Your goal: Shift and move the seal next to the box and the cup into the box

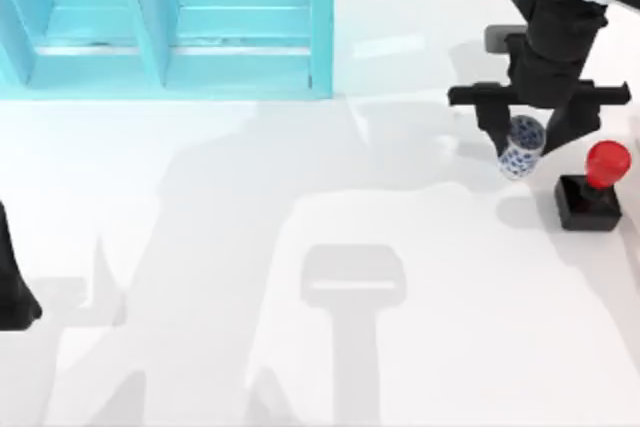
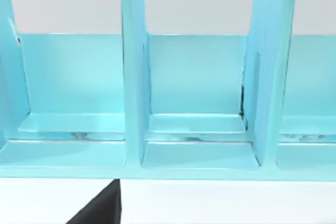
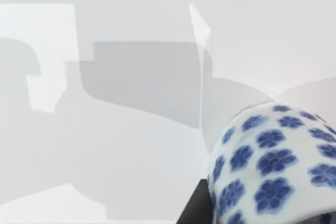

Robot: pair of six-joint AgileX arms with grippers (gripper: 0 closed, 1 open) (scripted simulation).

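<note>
The right gripper [image 1: 520, 142] is at the bench's [image 1: 300, 247] far right, its fingers clamped on the cup [image 1: 521, 147]. The cup is tilted, not upright: in the top view its long axis slants, with its rim end toward the far side and its lower end nearer the camera. From the top view I cannot tell whether it is clear of the bench surface. In the right wrist view the cup [image 3: 273, 166] sits close to the camera, its blue flower pattern plain, with bare bench [image 3: 105, 129] and shadows beyond it.

The seal [image 1: 592, 187] stands just beside the cup, to its right and a little nearer, close to the bench's right edge. It is upright, red knob on top of the black block, so its long axis runs vertical. It is apart from the gripper.

The box [image 1: 170, 22] lies at the far left of the bench, well apart from both the cup and the seal. It is light blue, split by upright dividers into compartments, and the left wrist view looks straight into the box [image 2: 199, 108], whose open compartments face the bench.

Between the cup and the box the bench is open white surface, crossed by shadows.

The left arm [image 1: 15, 287] is parked at the left edge; I cannot tell the state of its gripper.
</note>
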